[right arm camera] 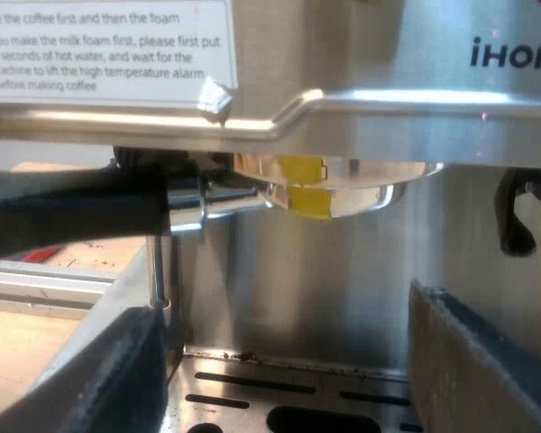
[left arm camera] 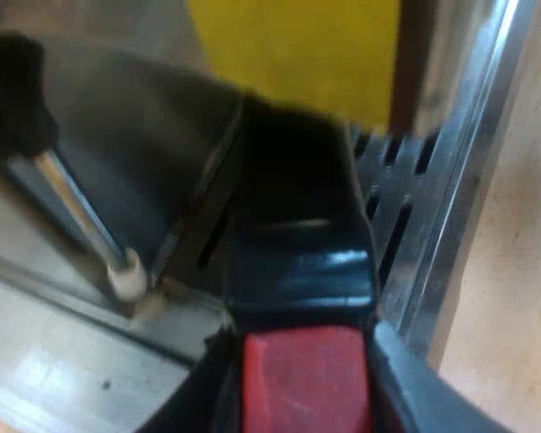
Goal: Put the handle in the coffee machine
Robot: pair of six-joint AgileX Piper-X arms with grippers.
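At the espresso machine (right arm camera: 415,99) front: holder (right arm camera: 334,191) up at the brew head, dark handle (right arm camera: 72,212) running out from it.
Left gripper (left arm camera: 308,379) clamped on its red end (left arm camera: 307,361), beside steam wand (left arm camera: 81,216) over drip tray (left arm camera: 406,194). Holder looks seated, lock unclear. Right gripper (right arm camera: 288,370): 2 fingers wide apart, holding nothing, facing the machine above the tray.
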